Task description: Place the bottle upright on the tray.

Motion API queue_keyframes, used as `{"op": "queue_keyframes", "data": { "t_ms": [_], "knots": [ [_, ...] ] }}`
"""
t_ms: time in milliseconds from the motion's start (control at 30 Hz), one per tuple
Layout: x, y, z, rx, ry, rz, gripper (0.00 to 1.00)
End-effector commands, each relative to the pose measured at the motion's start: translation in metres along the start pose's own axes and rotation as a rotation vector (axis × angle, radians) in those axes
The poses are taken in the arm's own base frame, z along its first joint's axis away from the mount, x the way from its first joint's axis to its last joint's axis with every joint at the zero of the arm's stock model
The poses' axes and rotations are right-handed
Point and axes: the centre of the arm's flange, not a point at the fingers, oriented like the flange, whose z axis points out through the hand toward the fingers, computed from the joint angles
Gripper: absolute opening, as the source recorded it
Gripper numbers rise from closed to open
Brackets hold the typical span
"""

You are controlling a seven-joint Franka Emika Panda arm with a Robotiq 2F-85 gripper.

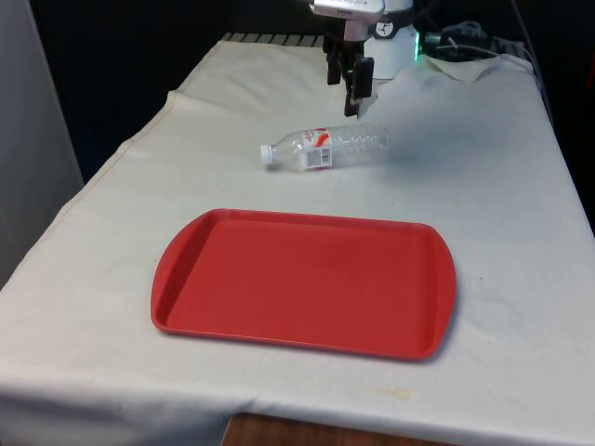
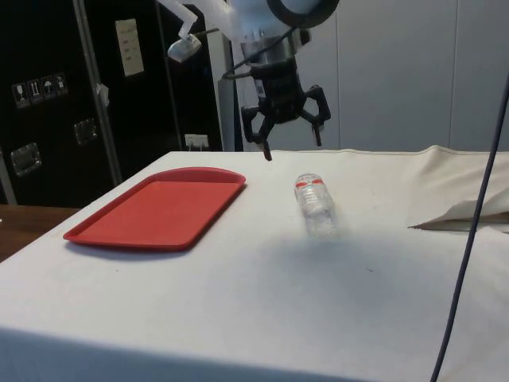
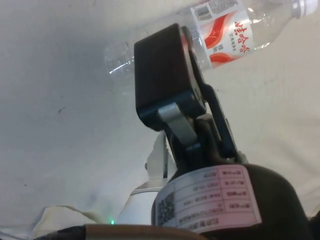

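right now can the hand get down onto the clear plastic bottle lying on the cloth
Probably yes. The black hand hangs open just above the clear plastic bottle, which lies on its side on the white cloth, apart from the red tray. Nothing sits between them.

Little print, none of it readable

The bottle (image 3: 210,37) lying on the cloth carries a red and white label (image 3: 226,34) with characters too small to make out; a white sticker (image 3: 207,202) on the gripper's body bears a square code and unreadable lines.

The white-clothed table (image 1: 521,186) carries a red tray (image 1: 304,282) and a seemingly empty bottle (image 1: 325,148).
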Motion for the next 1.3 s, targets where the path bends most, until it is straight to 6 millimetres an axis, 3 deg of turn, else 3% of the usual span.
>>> {"op": "queue_keyframes", "data": {
  "t_ms": [0,1267],
  "knots": [
    [-0.002,0.002,-0.003,0.030,-0.006,0.005,1.00],
    [-0.011,0.009,0.005,0.125,0.028,0.030,1.00]
  ]
}}
